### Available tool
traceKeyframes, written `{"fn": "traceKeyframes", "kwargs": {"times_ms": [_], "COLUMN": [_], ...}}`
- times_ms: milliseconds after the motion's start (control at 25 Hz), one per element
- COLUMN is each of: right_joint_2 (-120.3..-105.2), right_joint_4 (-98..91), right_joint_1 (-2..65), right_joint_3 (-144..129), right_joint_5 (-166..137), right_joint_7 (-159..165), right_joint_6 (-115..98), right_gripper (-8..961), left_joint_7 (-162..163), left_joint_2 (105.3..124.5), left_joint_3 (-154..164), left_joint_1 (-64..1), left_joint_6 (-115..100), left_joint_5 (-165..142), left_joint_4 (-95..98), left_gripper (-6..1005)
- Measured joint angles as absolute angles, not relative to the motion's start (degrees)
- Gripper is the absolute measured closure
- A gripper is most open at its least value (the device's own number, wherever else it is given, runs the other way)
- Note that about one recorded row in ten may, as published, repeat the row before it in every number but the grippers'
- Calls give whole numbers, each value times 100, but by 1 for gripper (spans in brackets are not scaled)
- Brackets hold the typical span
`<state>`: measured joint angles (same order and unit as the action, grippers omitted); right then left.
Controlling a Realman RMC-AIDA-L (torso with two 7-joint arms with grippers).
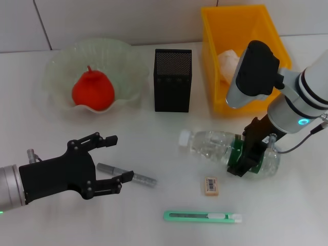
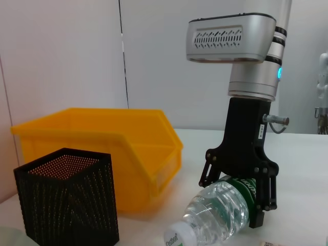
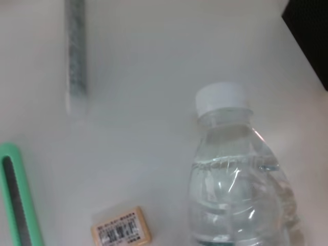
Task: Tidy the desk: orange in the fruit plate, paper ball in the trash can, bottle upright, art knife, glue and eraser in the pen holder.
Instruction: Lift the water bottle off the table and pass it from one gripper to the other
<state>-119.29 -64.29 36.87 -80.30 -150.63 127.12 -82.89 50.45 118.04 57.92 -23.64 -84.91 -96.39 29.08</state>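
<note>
Nearest my head camera, the art knife [image 1: 202, 217] lies flat along the front of the white worktop [image 1: 154, 225], with the eraser [image 1: 211, 186] just behind it, label up. To the left, my left gripper [image 1: 114, 158] hovers with its jaws spread wide over the near end of the glue [image 1: 126, 175], which lies on the worktop between the two fingers; I see no contact with it.

The bottle [image 1: 218, 146] still lies on its side, white cap pointing toward the left. My right gripper [image 1: 252, 154] is down on its green-labelled section, jaws closed on the bottle from either side, as the left wrist view shows clearly.

Further back, the orange [image 1: 93, 91] sits in the fruit plate [image 1: 56, 69] at the left. The pen holder [image 1: 172, 80] stands upright in the middle, and I cannot see anything inside it. The trash can [image 1: 212, 61] is on the right, with the paper ball [image 1: 228, 62] inside, partly hidden behind my right arm.
</note>
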Motion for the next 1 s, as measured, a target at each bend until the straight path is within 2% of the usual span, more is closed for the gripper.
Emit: {"fn": "traceKeyframes", "kwargs": {"times_ms": [680, 1000], "right_joint_2": [-11918, -11918], "right_joint_4": [-7637, -7558], "right_joint_1": [2756, 2724], "right_joint_3": [-7914, -7871], "right_joint_5": [-14698, -14687], "right_joint_7": [12685, 12626], "right_joint_6": [-8192, -8121], "right_gripper": [154, 186], "left_joint_7": [5020, 4981], "left_joint_2": [11803, 11808], "left_joint_3": [5787, 5792], "left_joint_1": [-2365, -2377], "left_joint_6": [-8528, -8531], "left_joint_5": [-9628, -9623], "left_joint_4": [2922, 2909], "left_gripper": [222, 225]}}
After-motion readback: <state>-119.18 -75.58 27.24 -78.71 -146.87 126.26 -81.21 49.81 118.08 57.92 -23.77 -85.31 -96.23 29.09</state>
